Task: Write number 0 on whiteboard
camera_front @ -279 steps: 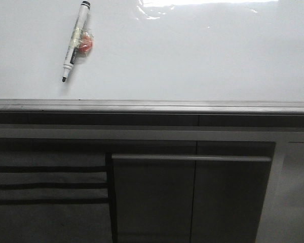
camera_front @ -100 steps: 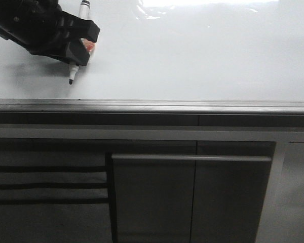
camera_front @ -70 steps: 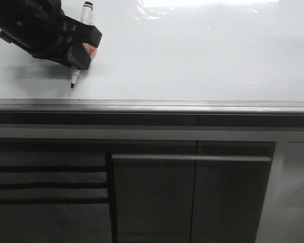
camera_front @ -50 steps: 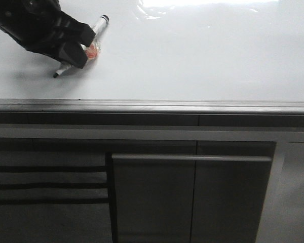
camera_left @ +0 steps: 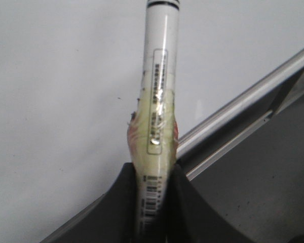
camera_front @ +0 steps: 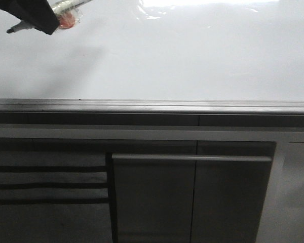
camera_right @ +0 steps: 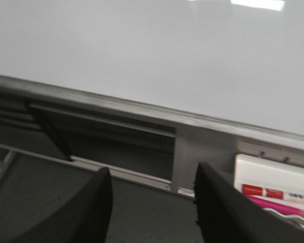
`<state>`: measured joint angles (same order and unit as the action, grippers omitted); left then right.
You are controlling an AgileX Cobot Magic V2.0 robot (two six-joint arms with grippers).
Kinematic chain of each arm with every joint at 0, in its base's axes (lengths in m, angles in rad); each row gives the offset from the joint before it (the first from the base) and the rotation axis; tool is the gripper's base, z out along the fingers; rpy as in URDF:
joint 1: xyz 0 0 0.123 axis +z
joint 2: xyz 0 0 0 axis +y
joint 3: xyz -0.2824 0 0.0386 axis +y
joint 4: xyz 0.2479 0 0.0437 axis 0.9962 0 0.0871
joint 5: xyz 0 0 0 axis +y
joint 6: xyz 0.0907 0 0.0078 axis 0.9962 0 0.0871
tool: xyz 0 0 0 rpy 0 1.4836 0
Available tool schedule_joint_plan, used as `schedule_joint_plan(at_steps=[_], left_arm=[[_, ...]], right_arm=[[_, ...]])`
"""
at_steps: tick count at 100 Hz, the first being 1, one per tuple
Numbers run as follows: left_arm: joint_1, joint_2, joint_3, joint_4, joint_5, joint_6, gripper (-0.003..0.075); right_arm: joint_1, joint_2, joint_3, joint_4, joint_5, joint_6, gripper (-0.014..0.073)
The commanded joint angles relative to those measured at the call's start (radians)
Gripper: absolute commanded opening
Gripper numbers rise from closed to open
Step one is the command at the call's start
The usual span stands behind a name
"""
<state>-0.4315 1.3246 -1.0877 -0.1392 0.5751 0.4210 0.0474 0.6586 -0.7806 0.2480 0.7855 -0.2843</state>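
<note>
Up at 11 o'clock in the front view, left gripper [camera_front: 45, 15] sits mostly out of frame, only its dark finger ends showing, clamped on the marker [camera_front: 38, 17]. Marker lies nearly level, black tip pointing toward 9 o'clock, orange-red tag [camera_front: 67, 20] taped on its barrel just beside the fingers. It's lifted off the whiteboard [camera_front: 192, 55], soft shadow on the board below it. Left wrist view: both fingers [camera_left: 122, 212] pinch the taped barrel [camera_left: 154, 131], marker running straight out over the board's grey metal edge strip [camera_left: 243, 101]. Board surface is blank, no number 0 visible. Right gripper [camera_right: 152, 202] spread wide, holding nothing, over the dark cabinet front near the board's edge
</note>
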Motion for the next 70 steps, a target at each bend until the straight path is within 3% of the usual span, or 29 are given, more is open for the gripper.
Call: schedule_joint_plan(at_steps=[1, 32, 52, 70], left_arm=[[-0.024, -0.066, -0.034, -0.007, 0.010, 0.077, -0.0013], [-0.239, -0.123, -0.034, -0.013, 0.218, 0.287, -0.0013], [-0.380, -0.123, -0.034, -0.036, 0.231, 0.300, -0.0013], [-0.441, -0.123, -0.034, -0.066, 0.202, 0.300, -0.0013]], right_arm=[[0.038, 0.042, -0.063, 0.111, -0.022, -0.160, 0.0328], [0.253, 0.291, -0.278, 0.181, 0.263, -0.394, 0.0328], [0.414, 0.426, -0.367, 0.181, 0.289, -0.564, 0.0328], [0.491, 0.479, -0.414, 0.196, 0.274, -0.587, 0.0328]])
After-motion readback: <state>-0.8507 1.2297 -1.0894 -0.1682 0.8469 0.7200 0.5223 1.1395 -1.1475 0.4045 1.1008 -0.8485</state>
